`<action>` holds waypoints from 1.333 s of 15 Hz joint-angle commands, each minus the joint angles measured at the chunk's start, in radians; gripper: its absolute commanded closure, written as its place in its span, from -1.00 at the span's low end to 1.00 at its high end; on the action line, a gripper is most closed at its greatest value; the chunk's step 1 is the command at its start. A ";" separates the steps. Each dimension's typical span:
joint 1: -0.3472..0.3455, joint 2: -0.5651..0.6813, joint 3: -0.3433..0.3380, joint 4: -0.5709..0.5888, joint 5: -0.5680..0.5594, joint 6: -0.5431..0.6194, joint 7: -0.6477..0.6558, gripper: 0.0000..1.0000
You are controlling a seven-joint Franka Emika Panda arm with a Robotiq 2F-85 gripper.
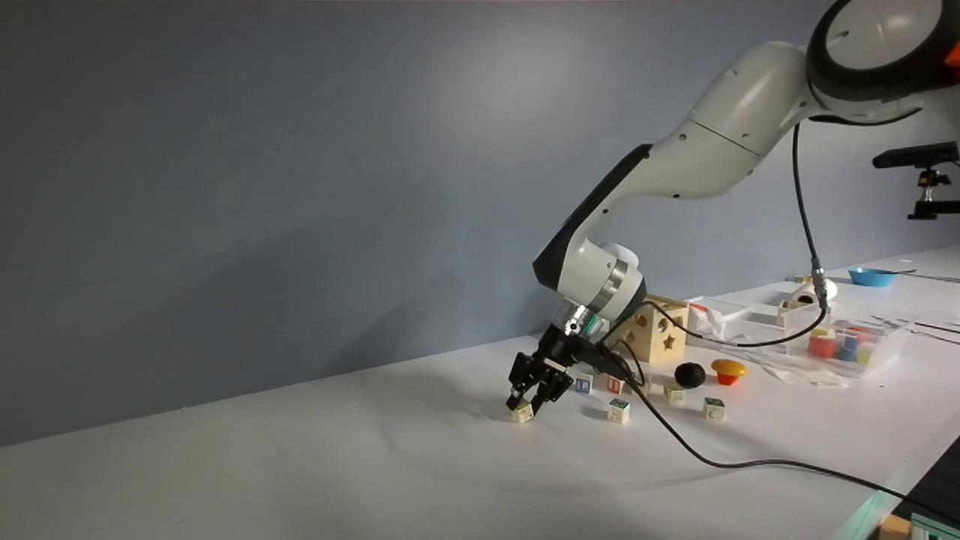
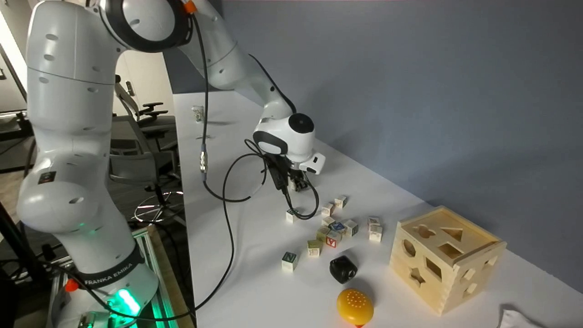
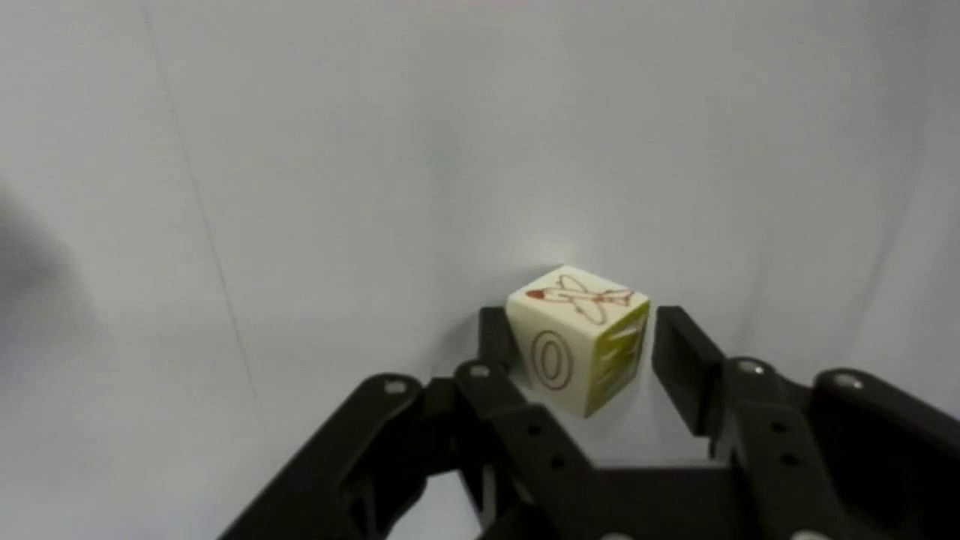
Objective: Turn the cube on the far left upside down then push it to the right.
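in an exterior view, gripper [image 1: 523, 408] down at white table [image 1: 300, 480], astride cube [image 1: 523, 412]; wooden box [image 1: 654, 341] stands well apart. in an exterior view, gripper mostly hidden by arm [image 2: 237, 68]; black piece [image 2: 343, 269] near yellow toy [image 2: 355, 307]. wrist view: fingers [image 3: 682, 364] parted slightly wider than cube, which sits between, airplane drawing [image 3: 581, 298] showing; thin gap along one finger, so looks unclamped, nothing held.

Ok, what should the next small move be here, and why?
Probably ease the fingers further open to let go of the cube: in the wrist view they stand on either side of it, a slim gap showing before the finger at picture right, so it seems on its way out of the grip.
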 commanded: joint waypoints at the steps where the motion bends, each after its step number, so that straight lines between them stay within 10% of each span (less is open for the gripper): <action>1: 0.020 0.003 -0.017 -0.024 -0.062 0.047 0.011 -0.73; 8: 0.128 -0.092 -0.132 -0.137 -0.418 0.166 0.286 -1.00; 13: 0.411 -0.177 -0.443 -0.227 -0.826 0.178 0.583 -1.00; 17: 0.281 -0.258 -0.282 -0.247 -0.964 0.234 0.666 -0.95; 18: 0.258 -0.277 -0.226 -0.255 -0.923 0.257 0.634 -0.47; 20: 0.236 -0.283 -0.155 -0.254 -0.894 0.318 0.616 -0.38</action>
